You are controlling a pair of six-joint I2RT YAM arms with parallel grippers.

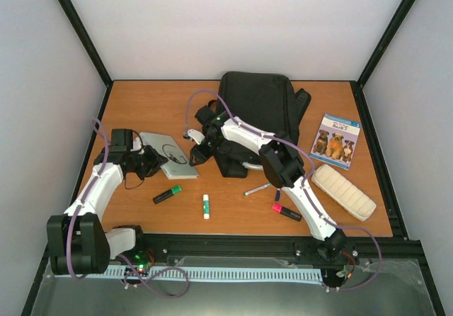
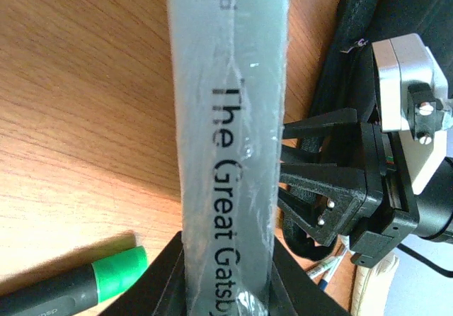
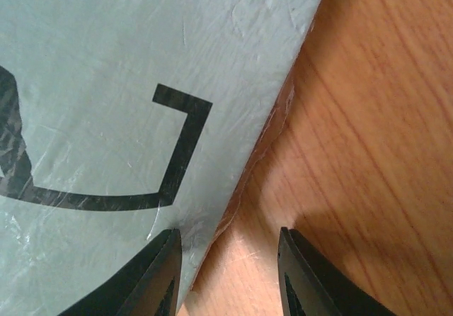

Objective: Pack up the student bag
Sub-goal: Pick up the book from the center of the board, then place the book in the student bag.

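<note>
The black student bag (image 1: 258, 103) lies at the back middle of the table, partly covered by my right arm. A grey book, "The Great Gatsby" (image 1: 167, 151), lies to the left of it. My left gripper (image 1: 154, 163) is shut on the book's spine (image 2: 226, 117), with a finger (image 2: 152, 284) on each side. My right gripper (image 1: 195, 148) is open at the book's right edge. In the right wrist view its jaws (image 3: 226, 273) straddle the edge of the cover (image 3: 106, 82), one finger (image 3: 152, 277) over the book and the other over bare wood. It also shows in the left wrist view (image 2: 318, 202).
On the near table lie a green highlighter (image 1: 167, 194), a glue stick (image 1: 206, 205), a pen (image 1: 257, 188), a blue pen (image 1: 277, 195) and a pink highlighter (image 1: 286, 212). At the right are a dog book (image 1: 335, 140) and a cream pencil case (image 1: 344, 191).
</note>
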